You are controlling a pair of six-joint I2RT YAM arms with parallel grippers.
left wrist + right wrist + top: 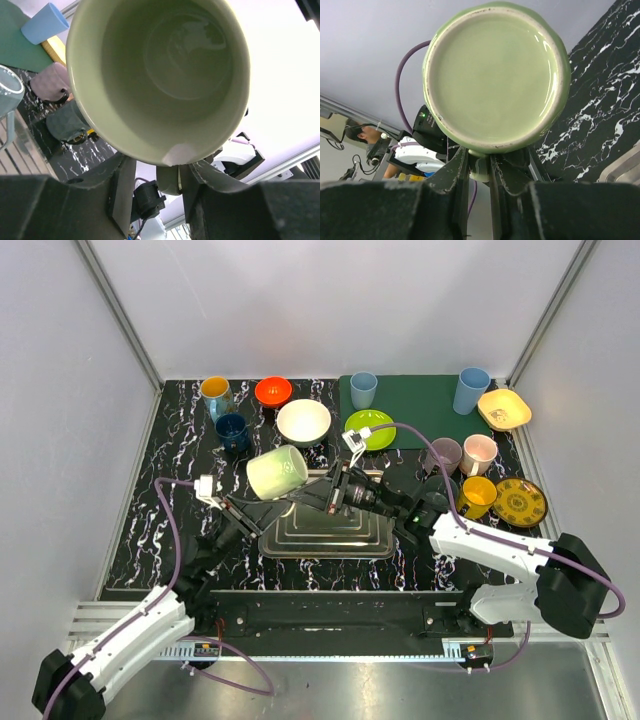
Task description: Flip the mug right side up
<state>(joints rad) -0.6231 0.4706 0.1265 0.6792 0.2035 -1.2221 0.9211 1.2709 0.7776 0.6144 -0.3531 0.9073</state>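
Observation:
A pale green mug (277, 472) hangs on its side in the air above the metal tray (345, 543), between both grippers. In the left wrist view its open mouth (165, 75) faces the camera; in the right wrist view I see its flat base (495, 75). My right gripper (477, 167) is shut on the mug's handle (479, 172) and comes in from the right in the top view (308, 496). My left gripper (157, 172) is open, its fingers straddling the handle (167, 180), with a gap on the left side. It sits low left of the mug in the top view (258, 504).
Behind the mug stand a white bowl (303, 421), a dark blue mug (232, 431), an orange bowl (273, 391) and a yellow cup (215, 390). A green mat (420, 405) holds blue cups and a green plate (369, 428). Mugs and a yellow plate (520, 502) crowd the right side.

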